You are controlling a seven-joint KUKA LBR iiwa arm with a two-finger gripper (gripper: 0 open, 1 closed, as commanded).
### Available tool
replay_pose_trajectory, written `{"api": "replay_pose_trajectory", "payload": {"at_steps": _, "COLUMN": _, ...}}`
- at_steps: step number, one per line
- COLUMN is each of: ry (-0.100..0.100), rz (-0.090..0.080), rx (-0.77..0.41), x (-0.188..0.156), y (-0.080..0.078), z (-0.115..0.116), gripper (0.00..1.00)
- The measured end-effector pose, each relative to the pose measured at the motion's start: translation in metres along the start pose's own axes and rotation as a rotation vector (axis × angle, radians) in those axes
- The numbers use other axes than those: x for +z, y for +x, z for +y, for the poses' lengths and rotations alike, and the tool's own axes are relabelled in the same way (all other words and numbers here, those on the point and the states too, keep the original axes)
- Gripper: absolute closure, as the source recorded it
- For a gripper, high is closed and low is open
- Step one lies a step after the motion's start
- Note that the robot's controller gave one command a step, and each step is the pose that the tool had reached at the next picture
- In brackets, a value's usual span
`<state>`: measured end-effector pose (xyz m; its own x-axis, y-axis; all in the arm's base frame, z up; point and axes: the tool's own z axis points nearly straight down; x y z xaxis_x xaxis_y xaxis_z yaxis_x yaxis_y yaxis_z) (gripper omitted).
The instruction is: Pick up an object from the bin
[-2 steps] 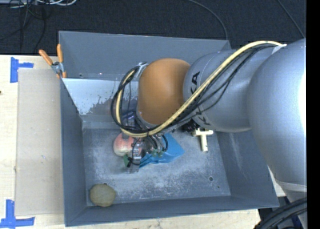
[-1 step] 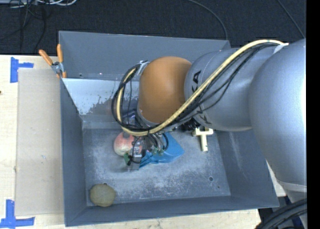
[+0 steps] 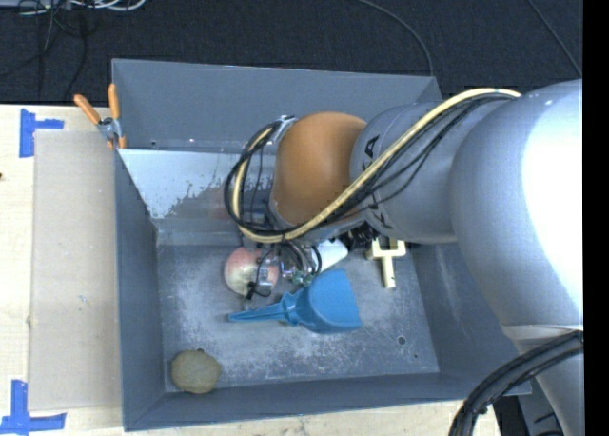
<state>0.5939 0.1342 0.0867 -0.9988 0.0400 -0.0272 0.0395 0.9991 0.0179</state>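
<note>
Camera view puts my gripper (image 3: pixel 276 274) low in the bin (image 3: pixel 138 329), just beside the pinkish ball (image 3: pixel 240 272) and blue funnel (image 3: pixel 322 307), likely lined up for one; open or closed, I cannot tell.

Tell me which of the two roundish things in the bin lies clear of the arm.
The dull tan lump in the lower-left corner. It lies alone, whereas the pinkish-white ball sits right by the arm, next to the blue scoop.
</note>
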Motion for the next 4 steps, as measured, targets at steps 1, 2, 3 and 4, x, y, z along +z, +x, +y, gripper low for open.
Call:
{"api": "replay_pose_trajectory", "payload": {"at_steps": 1, "ry": 0.003, "rz": 0.007, "rx": -0.003, "x": 0.001, "y": 0.003, "z": 0.001, "gripper": 0.00}}
{"api": "replay_pose_trajectory", "payload": {"at_steps": 2, "ry": -0.018, "rz": -0.022, "rx": 0.003, "x": 0.003, "y": -0.007, "z": -0.011, "gripper": 0.00}}
{"api": "replay_pose_trajectory", "payload": {"at_steps": 3, "ry": -0.027, "rz": -0.017, "rx": 0.003, "x": 0.003, "y": -0.013, "z": -0.019, "gripper": 0.00}}
{"api": "replay_pose_trajectory", "payload": {"at_steps": 4, "ry": -0.038, "rz": -0.020, "rx": 0.066, "x": 0.002, "y": -0.013, "z": -0.021, "gripper": 1.00}}
